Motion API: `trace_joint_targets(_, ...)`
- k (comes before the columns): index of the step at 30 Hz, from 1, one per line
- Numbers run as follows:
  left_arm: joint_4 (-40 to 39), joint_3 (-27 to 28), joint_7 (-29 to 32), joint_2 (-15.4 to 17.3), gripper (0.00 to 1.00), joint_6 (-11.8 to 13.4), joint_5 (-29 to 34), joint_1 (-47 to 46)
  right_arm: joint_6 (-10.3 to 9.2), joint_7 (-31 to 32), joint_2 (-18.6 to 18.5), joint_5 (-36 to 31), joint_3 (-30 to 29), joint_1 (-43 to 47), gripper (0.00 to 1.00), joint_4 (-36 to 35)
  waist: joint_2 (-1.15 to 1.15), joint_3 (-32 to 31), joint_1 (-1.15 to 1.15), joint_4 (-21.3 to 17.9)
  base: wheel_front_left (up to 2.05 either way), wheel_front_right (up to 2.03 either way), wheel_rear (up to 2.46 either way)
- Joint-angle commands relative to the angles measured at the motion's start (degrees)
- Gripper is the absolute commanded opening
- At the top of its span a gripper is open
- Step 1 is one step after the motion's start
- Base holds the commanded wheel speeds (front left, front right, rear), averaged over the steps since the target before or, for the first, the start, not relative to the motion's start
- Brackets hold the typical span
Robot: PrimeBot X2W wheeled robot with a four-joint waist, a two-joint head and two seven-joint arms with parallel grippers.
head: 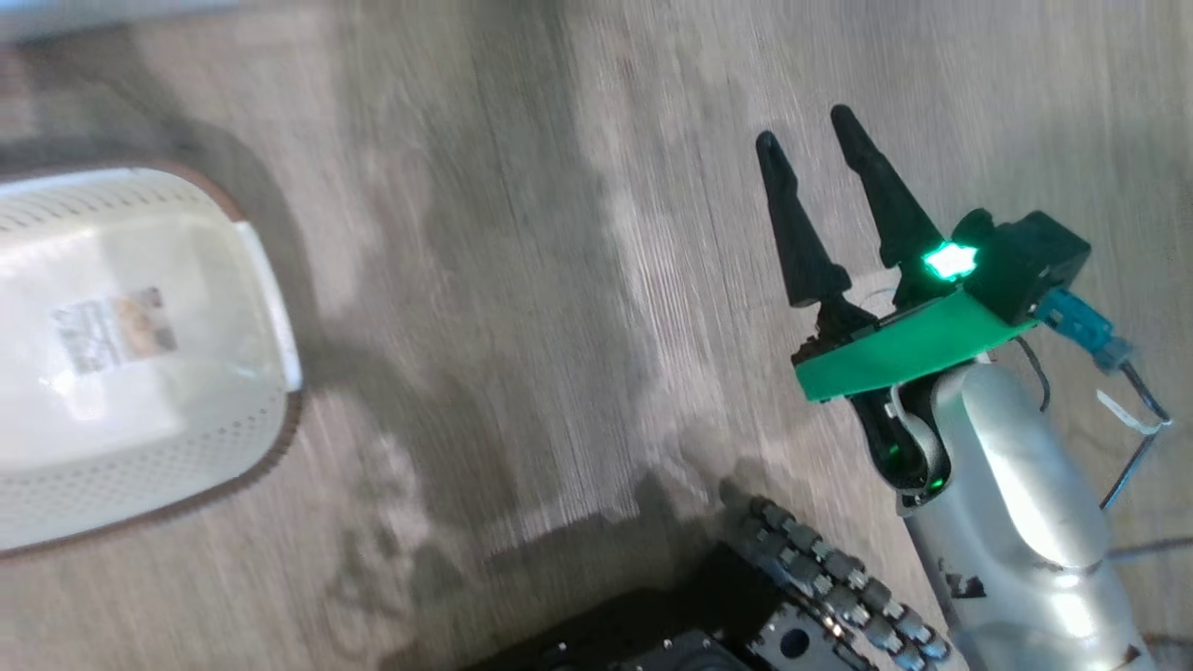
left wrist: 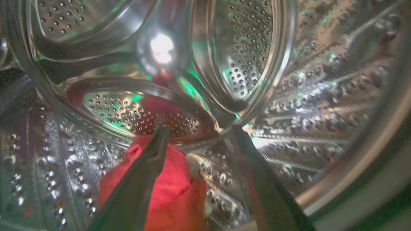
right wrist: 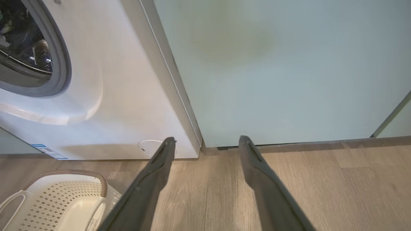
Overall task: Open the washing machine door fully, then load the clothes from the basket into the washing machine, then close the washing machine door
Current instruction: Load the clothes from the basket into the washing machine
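Clothes (left wrist: 176, 186) lie in the drum (left wrist: 305, 96) where the left pincer (left wrist: 199, 129) reaches, wide open, empty.

You've got bright red clothes (left wrist: 167, 189) against the silver, hole-dotted drum (left wrist: 247, 48); your basket (head: 140, 457) reads white, perforated, brown-rimmed; floor (head: 522, 280) grey-brown wood-grain; washing machine (right wrist: 128, 96) white.

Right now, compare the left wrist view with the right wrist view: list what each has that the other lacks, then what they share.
Left wrist: the steel drum from inside, with the red clothes lying low in it beside the open left gripper.
Right wrist: the washing machine from outside, its grey seal, the basket, a teal cabinet, the floor, the open right gripper.
Shared: the same machine, and a pair of open dark fingers.
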Motion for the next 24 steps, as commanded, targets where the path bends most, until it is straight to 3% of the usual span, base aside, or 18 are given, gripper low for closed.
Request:
trace_joint_targets(1, -2.7, 0.4, -0.2, 1.3, 1.00, -0.1, -0.5, 3.4, 0.00, -0.4, 0.2, -1.0, 0.3, 2.9, 1.00, -0.8, 0.00, -5.0, 0.00, 2.6, 0.00, 0.00, 0.00)
trace_joint_targets(17, -13.4, -0.3, -0.2, -5.3, 1.00, -0.6, -4.8, 36.7, 0.00, -0.4, 0.2, -6.8, -3.6, 9.9, 1.00, 3.3, 0.00, -26.5, 0.00, 9.0, 0.00, 0.00, 0.00)
trace_joint_targets(24, -21.3, 2.6, -0.2, -9.3, 1.00, -0.6, -7.0, 53.2, 0.00, -0.4, 0.2, -8.9, -7.1, 13.3, 1.00, 4.3, 0.00, -35.3, 0.00, 11.7, 0.00, 0.00, 0.00)
